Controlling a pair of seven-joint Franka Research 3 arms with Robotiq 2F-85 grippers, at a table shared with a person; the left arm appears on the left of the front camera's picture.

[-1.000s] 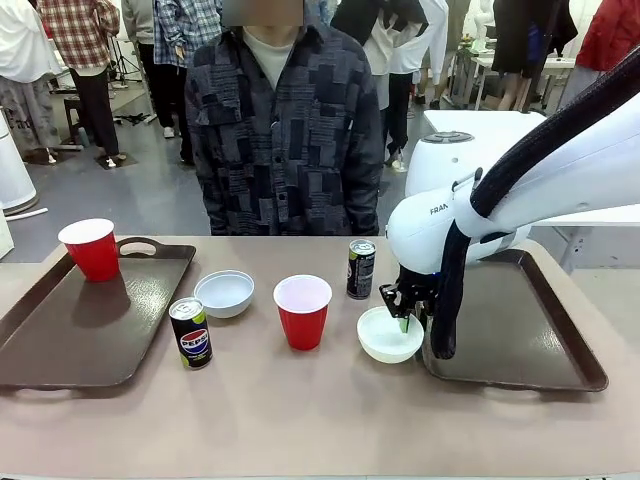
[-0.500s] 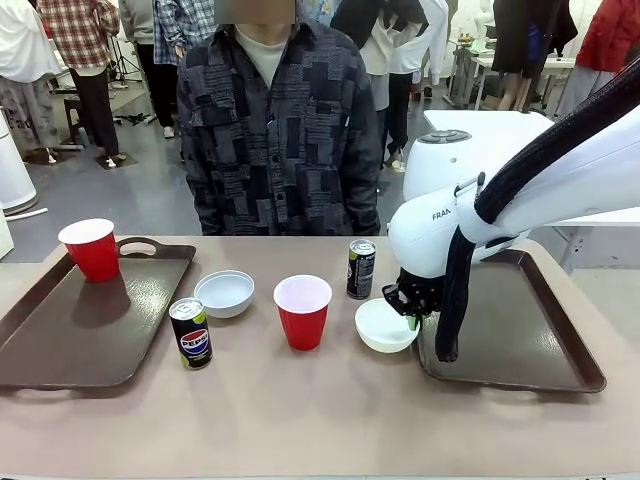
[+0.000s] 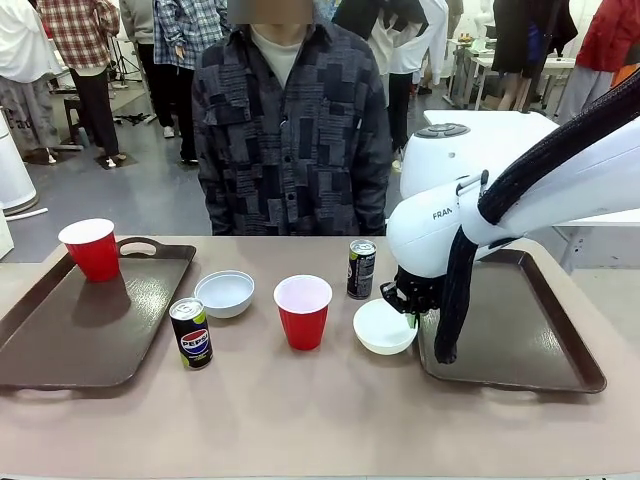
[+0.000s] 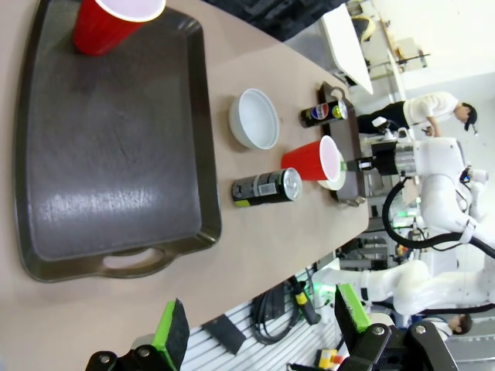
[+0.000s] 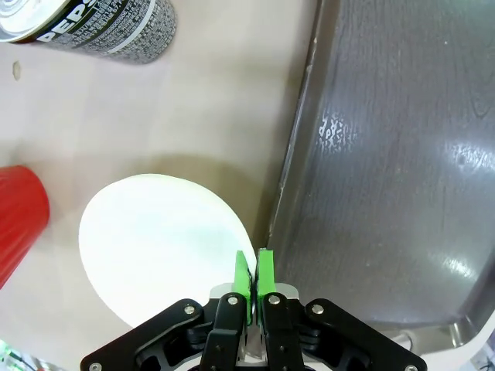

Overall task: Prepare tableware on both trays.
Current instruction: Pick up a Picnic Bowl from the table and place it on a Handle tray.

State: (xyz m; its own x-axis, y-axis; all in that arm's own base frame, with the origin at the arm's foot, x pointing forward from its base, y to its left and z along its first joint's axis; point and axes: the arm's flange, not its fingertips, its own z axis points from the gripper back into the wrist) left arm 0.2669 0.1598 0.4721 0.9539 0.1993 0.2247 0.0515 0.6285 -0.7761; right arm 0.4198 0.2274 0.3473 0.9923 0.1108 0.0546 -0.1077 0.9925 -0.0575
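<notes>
White bowl [image 3: 383, 330] is right at the raised left rim of the right tray [image 3: 520, 335]. Its near edge is pinched between the almost-closed green pads of the right gripper [image 3: 408, 305], and bare tray floor spreads beyond that rim. A red cup [image 3: 302, 310] and a can [image 3: 361, 268] stand near the bowl's other side. The left gripper [image 4: 261, 325] hangs wide open over the table edge, by the handle end of the left tray [image 4: 108, 154], which carries a second red cup [image 4: 104, 23].

We look across a tan table [image 3: 300, 420] to a smooth grey floor [image 3: 150, 205], evenly lit by bright indoor light. Farther off we see a dark stool [image 3: 72, 108] at the left and a white table [image 3: 600, 217] at the right.
</notes>
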